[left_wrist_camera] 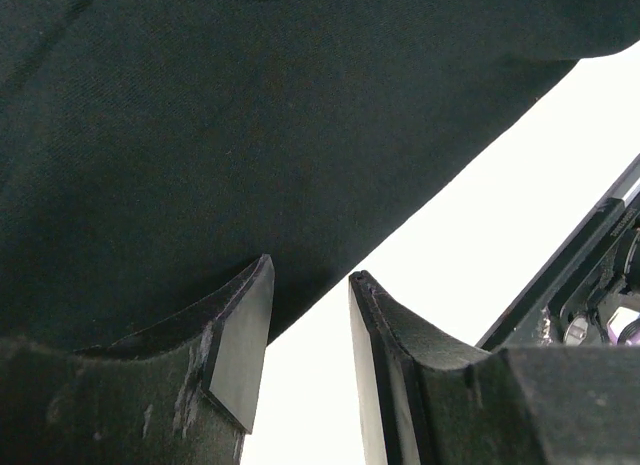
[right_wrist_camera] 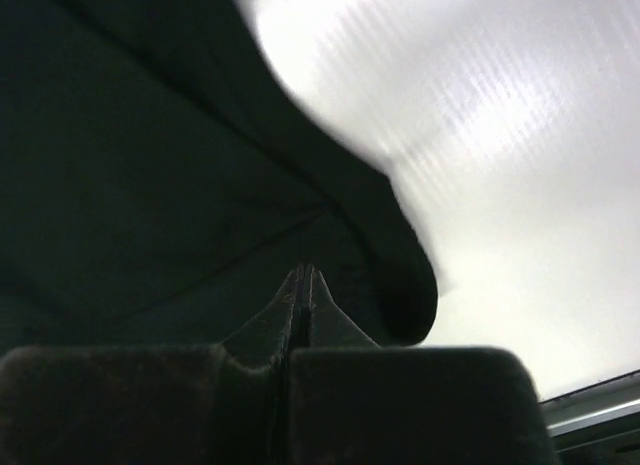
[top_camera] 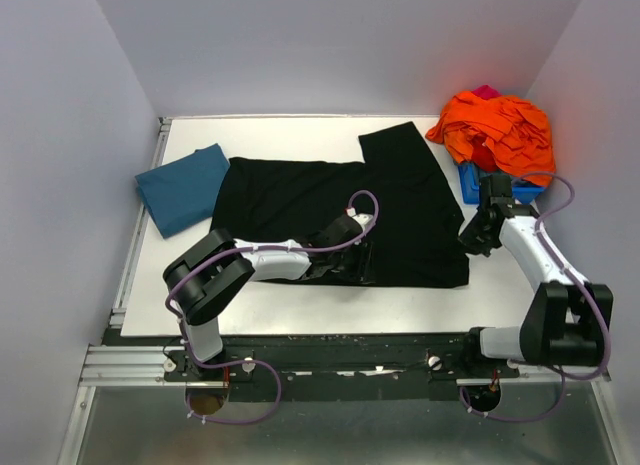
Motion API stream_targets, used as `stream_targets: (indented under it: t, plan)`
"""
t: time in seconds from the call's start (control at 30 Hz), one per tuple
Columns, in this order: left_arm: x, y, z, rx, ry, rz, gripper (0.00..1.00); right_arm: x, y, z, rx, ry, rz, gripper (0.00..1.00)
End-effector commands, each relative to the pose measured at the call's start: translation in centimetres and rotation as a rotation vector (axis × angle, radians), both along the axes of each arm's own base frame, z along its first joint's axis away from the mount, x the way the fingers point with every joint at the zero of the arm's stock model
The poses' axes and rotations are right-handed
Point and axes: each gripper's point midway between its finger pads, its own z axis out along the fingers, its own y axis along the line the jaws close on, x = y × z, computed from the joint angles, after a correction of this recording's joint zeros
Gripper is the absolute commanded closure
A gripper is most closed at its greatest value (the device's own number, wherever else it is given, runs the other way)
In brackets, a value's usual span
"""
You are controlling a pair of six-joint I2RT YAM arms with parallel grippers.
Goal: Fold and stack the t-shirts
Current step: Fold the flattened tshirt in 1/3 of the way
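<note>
Presently, on the white table [top_camera: 300, 305]:

Black t-shirt [top_camera: 300, 200]: spread flat across the middle with a plain dark side up. One sleeve reaches toward the far edge.

Teal-blue t-shirt [top_camera: 183, 188]: folded at the far left, its right edge meeting the left end of the black shirt.

Left gripper [top_camera: 362, 253]: low over the near hem of the black shirt. The jaws are parted, and the cloth's edge runs between them, with bare table beside it.

Right gripper [top_camera: 470, 240]: at the right edge of the black shirt. The fingers are pressed tight together with no cloth visible between them, and dark fabric lies beyond the tips.

Orange cloth heap [top_camera: 497, 130]: at the far right corner, piled on a blue bin [top_camera: 470, 185], just beyond the right gripper.
</note>
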Motion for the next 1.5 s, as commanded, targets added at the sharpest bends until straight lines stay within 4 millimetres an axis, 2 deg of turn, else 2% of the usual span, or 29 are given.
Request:
stream_targets:
  t: [0.0, 0.07, 0.13, 0.23, 0.37, 0.53, 0.63, 0.77, 0.87, 0.93, 1.03, 1.13, 1.3, 1.4, 1.47]
  plan:
    - [-1.1, 0.5, -0.2, 0.014, 0.001, -0.060, 0.49, -4.3, 2.7, -1.2, 0.114, 0.086, 0.072, 0.99]
    - [-1.1, 0.3, 0.1, 0.001, -0.003, -0.067, 0.49, -5.4, 3.7, -1.8, 0.164, 0.103, 0.076, 0.99]
    - [-1.0, 0.0, 0.4, -0.007, -0.007, -0.070, 0.49, -6.1, 3.3, -2.3, 0.146, 0.127, 0.049, 0.99]
    - [-1.1, -0.1, 0.6, -0.012, -0.014, -0.073, 0.48, -5.8, 2.2, -2.6, 0.090, 0.156, 0.000, 0.99]
    - [-1.0, 0.1, 0.6, 0.002, -0.019, -0.077, 0.49, -5.5, 0.2, -4.4, -0.009, 0.228, -0.073, 0.99]
    - [-1.7, 0.8, 0.1, 0.028, -0.012, -0.098, 0.48, -6.6, -1.8, -5.3, -0.121, 0.345, -0.193, 0.99]
    - [-1.9, 1.1, 0.5, 0.023, -0.019, -0.105, 0.47, -6.2, -2.8, -4.4, -0.172, 0.309, -0.249, 0.99]
    - [-2.0, 0.6, 2.8, -0.022, -0.053, -0.119, 0.44, -4.9, -2.9, -1.7, -0.165, 0.148, -0.241, 0.99]
    - [-1.4, 0.9, 5.6, -0.046, -0.113, -0.100, 0.40, -3.4, -1.5, -0.2, -0.099, -0.010, -0.120, 0.99]
    - [-0.4, 1.6, 7.1, -0.035, -0.173, -0.064, 0.39, -2.3, 0.6, 0.9, -0.014, -0.121, 0.006, 0.99]
    - [1.8, 3.8, 8.3, 0.003, -0.225, 0.024, 0.37, -0.8, 4.8, 2.6, 0.149, -0.290, 0.209, 0.99]
    - [4.1, 6.9, 8.8, 0.047, -0.259, 0.142, 0.37, -0.3, 8.6, 3.7, 0.282, -0.362, 0.350, 0.99]
    - [8.2, 15.3, 8.1, 0.209, -0.271, 0.446, 0.41, 0.4, 13.5, 3.3, 0.348, -0.327, 0.522, 0.99]
    - [9.6, 20.3, 7.8, 0.253, -0.246, 0.630, 0.43, 1.1, 16.2, 3.7, 0.358, -0.352, 0.596, 0.99]
    - [10.1, 23.1, 7.6, 0.283, -0.232, 0.746, 0.45, 1.6, 17.1, 3.4, 0.346, -0.366, 0.612, 0.99]
